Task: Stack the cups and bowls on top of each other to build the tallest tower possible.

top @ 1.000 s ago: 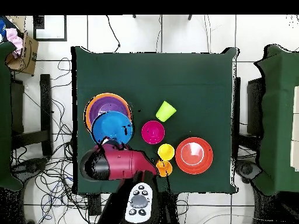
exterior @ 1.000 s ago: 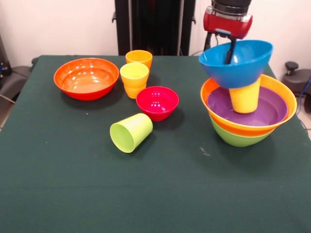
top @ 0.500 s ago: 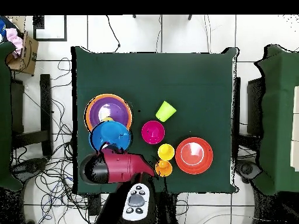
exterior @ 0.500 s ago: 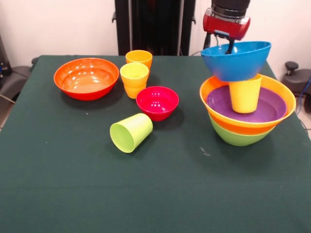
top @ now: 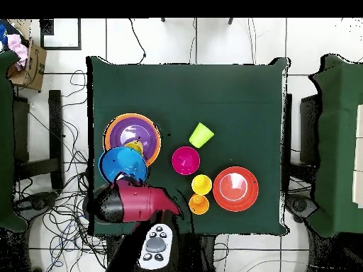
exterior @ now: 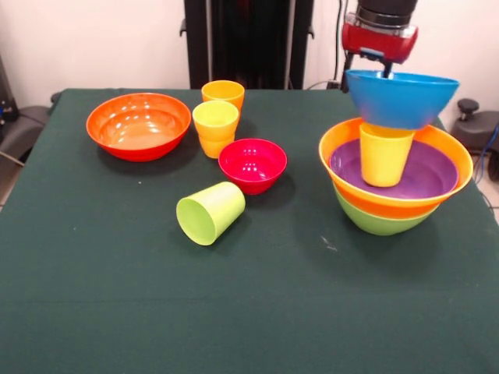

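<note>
My gripper (exterior: 386,72) is shut on the far rim of the blue bowl (exterior: 401,97), holding it level in the air just above and behind the yellow cup (exterior: 384,153). That cup stands upright in the purple bowl (exterior: 437,171), which nests in an orange bowl (exterior: 341,140) and a lime green bowl (exterior: 378,222). From overhead, the blue bowl (top: 122,164) overlaps the stack's edge beside the purple bowl (top: 131,133), with the gripper (top: 130,181) at its rim. Whether the blue bowl touches the cup I cannot tell.
A large red-orange bowl (exterior: 139,125) sits at the left. Upright yellow (exterior: 215,128) and orange (exterior: 223,93) cups stand next to it, beside a small magenta-red bowl (exterior: 252,164). A lime green cup (exterior: 210,212) lies on its side mid-table.
The blue bowl was tilted on the yellow cup. It has levelled out and shifted with the gripper toward the robot's side, partly uncovering the cup's mouth.
</note>
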Tool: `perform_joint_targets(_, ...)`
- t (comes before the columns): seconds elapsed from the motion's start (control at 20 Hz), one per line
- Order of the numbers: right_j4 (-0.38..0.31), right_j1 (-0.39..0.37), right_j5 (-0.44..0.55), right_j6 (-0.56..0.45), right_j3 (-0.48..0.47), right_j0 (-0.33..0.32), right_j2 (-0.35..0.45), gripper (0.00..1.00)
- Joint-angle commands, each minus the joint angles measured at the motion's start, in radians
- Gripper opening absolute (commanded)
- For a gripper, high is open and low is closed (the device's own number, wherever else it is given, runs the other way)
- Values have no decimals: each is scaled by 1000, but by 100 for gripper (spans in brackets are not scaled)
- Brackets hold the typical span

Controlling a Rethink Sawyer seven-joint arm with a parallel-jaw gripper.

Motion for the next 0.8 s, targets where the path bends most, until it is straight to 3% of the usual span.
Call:
perform_joint_targets(0.05, 80, 56, 60, 170, -91, 43, 55, 100)
perform_joint_targets(0.8, 71, 132, 42, 104, -194, 24, -11, 100)
